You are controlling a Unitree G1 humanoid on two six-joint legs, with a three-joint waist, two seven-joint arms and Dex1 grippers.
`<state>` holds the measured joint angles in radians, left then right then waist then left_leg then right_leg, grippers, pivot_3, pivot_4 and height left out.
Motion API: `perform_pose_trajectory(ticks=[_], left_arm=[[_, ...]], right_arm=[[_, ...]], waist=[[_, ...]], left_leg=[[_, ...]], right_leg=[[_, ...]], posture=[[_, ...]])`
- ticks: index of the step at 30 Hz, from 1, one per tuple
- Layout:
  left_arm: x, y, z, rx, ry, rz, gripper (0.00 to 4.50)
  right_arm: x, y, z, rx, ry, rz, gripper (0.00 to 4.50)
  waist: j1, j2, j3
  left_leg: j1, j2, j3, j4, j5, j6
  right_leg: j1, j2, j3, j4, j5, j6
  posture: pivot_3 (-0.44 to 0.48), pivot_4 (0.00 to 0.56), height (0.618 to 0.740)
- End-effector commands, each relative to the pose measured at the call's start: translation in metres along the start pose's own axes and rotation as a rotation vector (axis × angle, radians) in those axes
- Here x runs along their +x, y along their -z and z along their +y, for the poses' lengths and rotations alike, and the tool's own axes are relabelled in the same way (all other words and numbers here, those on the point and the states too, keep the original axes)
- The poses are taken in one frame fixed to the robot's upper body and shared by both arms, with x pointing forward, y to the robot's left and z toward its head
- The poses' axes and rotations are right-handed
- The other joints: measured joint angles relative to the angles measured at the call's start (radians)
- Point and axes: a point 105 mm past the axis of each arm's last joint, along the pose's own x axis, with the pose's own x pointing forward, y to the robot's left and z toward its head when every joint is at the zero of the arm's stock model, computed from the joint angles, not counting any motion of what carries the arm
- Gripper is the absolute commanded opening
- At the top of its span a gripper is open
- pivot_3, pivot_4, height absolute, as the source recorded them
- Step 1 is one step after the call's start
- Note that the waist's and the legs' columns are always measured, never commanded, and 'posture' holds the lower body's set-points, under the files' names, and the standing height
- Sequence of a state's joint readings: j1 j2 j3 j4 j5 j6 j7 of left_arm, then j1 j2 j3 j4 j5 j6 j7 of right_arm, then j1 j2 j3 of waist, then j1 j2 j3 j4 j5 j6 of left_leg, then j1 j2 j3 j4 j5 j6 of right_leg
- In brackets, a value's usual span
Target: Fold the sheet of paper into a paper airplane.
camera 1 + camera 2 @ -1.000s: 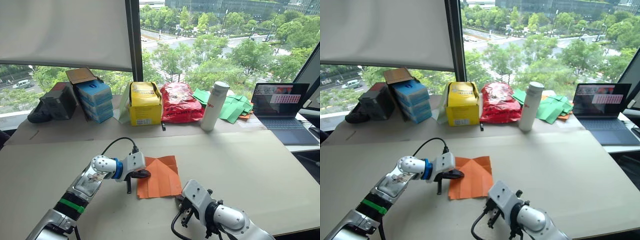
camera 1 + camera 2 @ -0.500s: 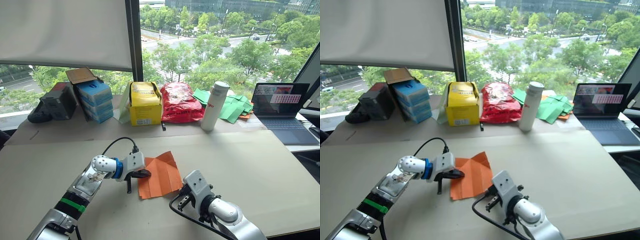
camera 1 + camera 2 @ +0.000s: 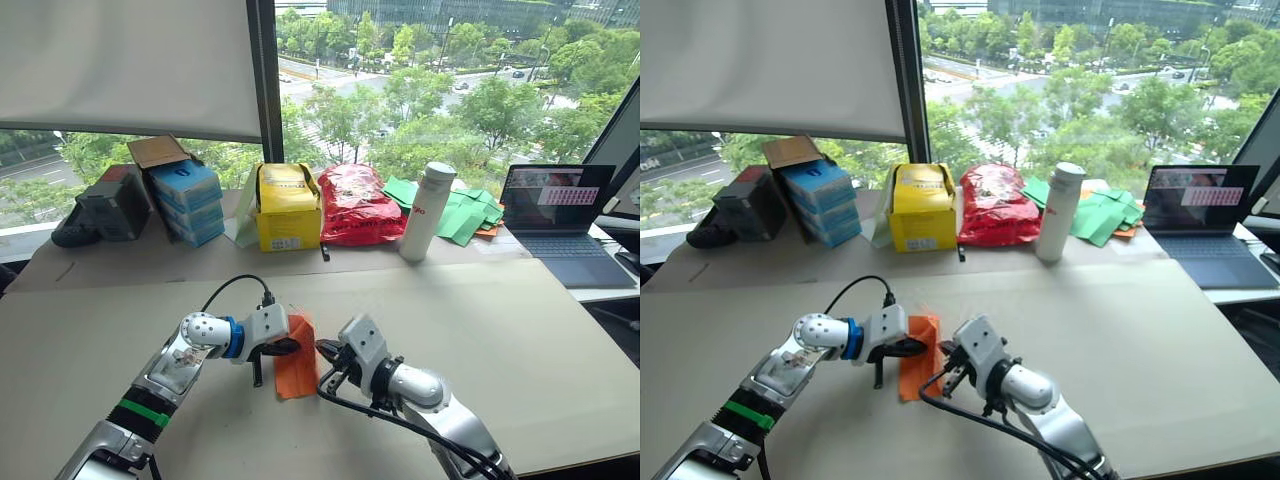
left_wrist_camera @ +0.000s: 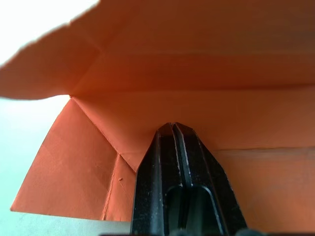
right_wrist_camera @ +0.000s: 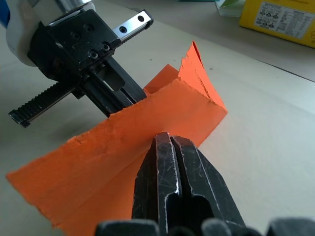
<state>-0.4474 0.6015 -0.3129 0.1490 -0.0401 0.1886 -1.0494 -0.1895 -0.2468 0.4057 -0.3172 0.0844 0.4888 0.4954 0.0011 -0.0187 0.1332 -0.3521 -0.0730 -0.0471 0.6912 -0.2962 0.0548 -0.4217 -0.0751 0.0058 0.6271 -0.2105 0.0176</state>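
The sheet of paper (image 3: 297,368) is bright orange and lies on the table just in front of me. Its left part is flat and its right half is raised and leaning over to the left. My left gripper (image 3: 288,347) is shut, and its fingers (image 4: 173,147) press down on the flat part along a crease, under the raised flap (image 4: 236,59). My right gripper (image 3: 325,350) is shut too. Its fingertips (image 5: 169,142) rest against the outer face of the raised flap (image 5: 147,123), close to the left gripper. No orange shows between either pair of fingers.
Along the far side of the table stand a black case (image 3: 105,205), blue boxes (image 3: 188,200), a yellow box (image 3: 289,208), a red bag (image 3: 358,205), a white bottle (image 3: 421,212), green paper pieces (image 3: 465,215) and a laptop (image 3: 560,210). Bare tabletop (image 3: 520,330) stretches to the right.
My right gripper has swept left from the paper's near right corner, lifting the right half up and over towards the left gripper. The left gripper has stayed put.
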Motion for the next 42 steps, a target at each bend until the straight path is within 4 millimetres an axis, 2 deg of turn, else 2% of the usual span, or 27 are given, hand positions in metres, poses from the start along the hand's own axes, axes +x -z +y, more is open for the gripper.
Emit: perform_pose_trajectory(ticks=[1,6,8,13,18,20,22,30,33,39,42], left_arm=[[-0.009,0.035,-0.002,-0.093,-0.048,0.13,0.0],[-0.026,0.031,0.004,-0.125,-0.125,0.118,0.0],[-0.039,0.028,0.009,-0.133,-0.172,0.109,0.0],[-0.067,0.005,0.018,-0.183,-0.247,0.013,0.0],[-0.078,-0.018,0.019,-0.223,-0.246,-0.087,0.0],[-0.073,-0.026,0.017,-0.241,-0.225,-0.135,0.0],[-0.064,-0.025,0.011,-0.254,-0.2,-0.141,0.0],[-0.028,0.008,-0.013,-0.256,-0.115,-0.034,0.0],[-0.025,0.021,-0.014,-0.231,-0.114,0.02,0.0],[-0.026,0.015,-0.014,-0.219,-0.103,-0.002,0.0],[-0.027,0.017,-0.015,-0.222,-0.103,0.007,0.0]], right_arm=[[0.01,-0.005,0.009,-0.038,-0.087,-0.009,0.05],[0.018,0.013,0.013,-0.041,-0.155,0.077,0.05],[0.019,0.025,0.013,-0.076,-0.176,0.128,0.05],[0.022,0.031,0.011,-0.059,-0.2,0.167,0.05],[0.023,0.032,0.009,-0.061,-0.212,0.181,0.05],[0.023,0.031,0.007,-0.062,-0.214,0.181,0.05],[0.023,0.031,0.006,-0.061,-0.214,0.181,0.05],[0.023,0.026,0.003,-0.063,-0.206,0.176,0.05],[0.025,0.022,-0.002,-0.067,-0.197,0.174,0.05],[0.03,0.022,-0.015,-0.069,-0.17,0.186,0.05],[0.039,0.022,-0.028,-0.075,-0.148,0.196,0.05]], waist=[[-0.004,0.0,0.0],[-0.019,0.0,0.0],[-0.025,0.001,0.0],[-0.022,0.0,0.001],[-0.017,0.0,0.002],[-0.017,0.0,0.002],[-0.018,0.0,0.002],[-0.018,0.0,0.002],[-0.015,0.0,0.002],[-0.015,0.0,0.002],[-0.016,0.0,0.002]], left_leg=[[0.0,0.0,0.0,0.0,0.0,0.0],[-0.001,0.0,0.0,-0.002,0.0,-0.001],[0.0,0.0,0.001,-0.004,0.001,-0.002],[0.0,0.0,0.0,-0.01,0.002,-0.005],[-0.001,0.0,0.0,-0.011,0.002,-0.005],[-0.001,0.0,0.0,-0.011,0.002,-0.005],[-0.001,0.0,0.0,-0.011,0.002,-0.005],[-0.001,0.0,0.0,-0.011,0.003,-0.005],[0.0,0.0,0.0,-0.011,0.003,-0.005],[0.0,0.0,0.0,-0.011,0.003,-0.005],[0.0,0.0,0.0,-0.011,0.003,-0.005]], right_leg=[[0.0,0.0,0.0,0.0,0.0,0.0],[0.0,0.0,0.003,0.002,0.0,0.0],[-0.002,0.0,0.003,0.002,0.0,0.0],[-0.005,0.0,0.004,0.002,0.0,-0.001],[-0.005,0.0,0.004,0.001,0.0,-0.001],[-0.005,0.0,0.004,0.001,0.0,-0.001],[-0.005,0.0,0.004,0.001,0.0,-0.001],[-0.005,0.0,0.005,0.001,0.001,-0.001],[-0.004,-0.001,0.005,0.0,0.001,-0.002],[-0.004,-0.001,0.005,0.0,0.001,-0.002],[-0.004,-0.001,0.005,0.0,0.001,-0.002]], posture=[[0.0,0.15,0.74],[0.0,0.15,0.74],[0.0,0.15,0.74],[0.0,0.15,0.74],[0.0,0.15,0.74],[0.0,0.15,0.74],[0.0,0.15,0.74],[0.0,0.15,0.74],[0.0,0.15,0.74],[0.0,0.15,0.74],[0.0,0.15,0.74]])
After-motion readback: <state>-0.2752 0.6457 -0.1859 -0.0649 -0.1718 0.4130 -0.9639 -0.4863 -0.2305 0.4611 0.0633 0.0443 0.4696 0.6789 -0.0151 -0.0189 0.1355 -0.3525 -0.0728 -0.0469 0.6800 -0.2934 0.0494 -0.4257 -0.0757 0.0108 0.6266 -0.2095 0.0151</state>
